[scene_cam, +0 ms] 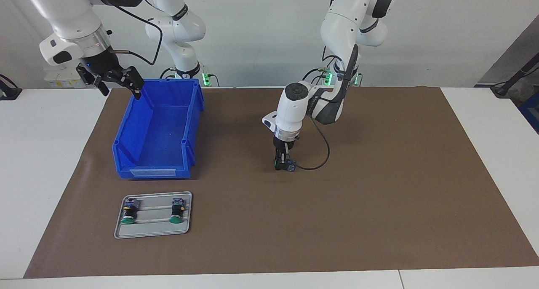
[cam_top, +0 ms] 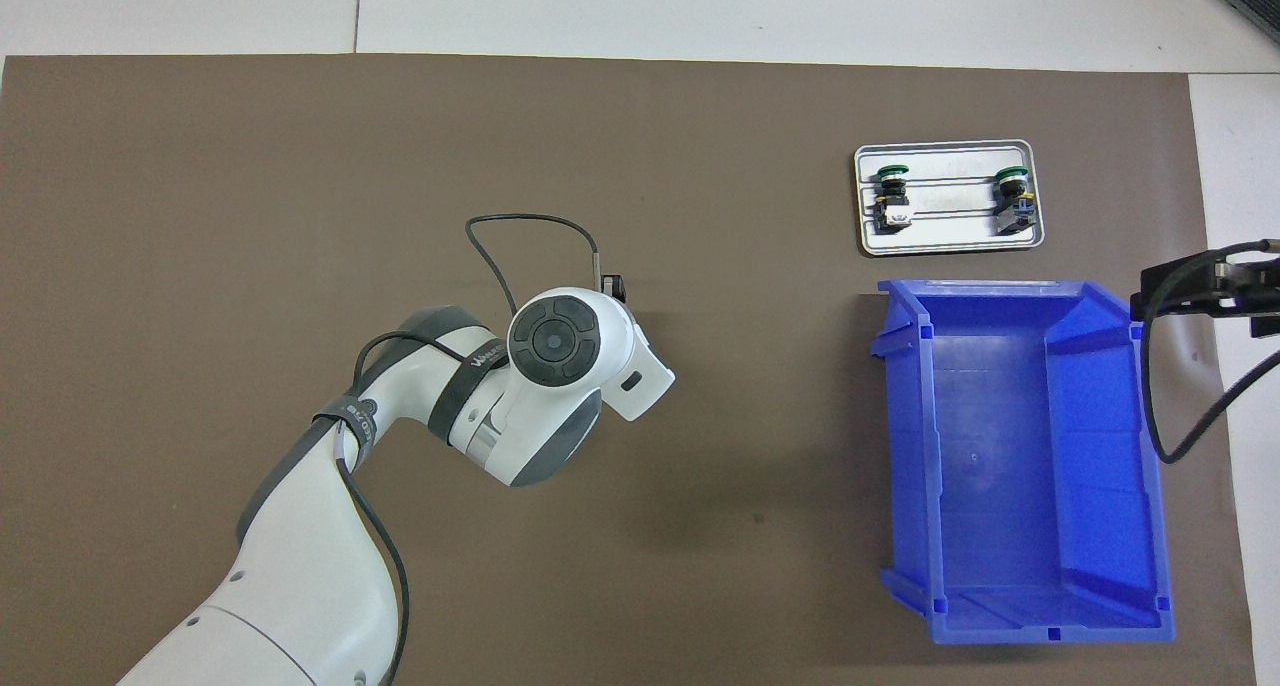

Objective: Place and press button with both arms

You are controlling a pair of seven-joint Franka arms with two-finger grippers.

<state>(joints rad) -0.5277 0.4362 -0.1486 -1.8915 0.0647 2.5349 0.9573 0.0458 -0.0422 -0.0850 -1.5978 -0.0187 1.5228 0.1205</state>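
Facing view: left gripper [scene_cam: 283, 164] points straight down onto button [scene_cam: 287, 167].

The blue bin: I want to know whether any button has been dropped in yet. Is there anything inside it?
No, the blue bin shows only its bare blue floor in the overhead view.

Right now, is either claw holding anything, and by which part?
Left claw surrounds the green-capped push-button switch at its blocky body, on brown mat; firm grip cannot be told. Right claw holds nothing.
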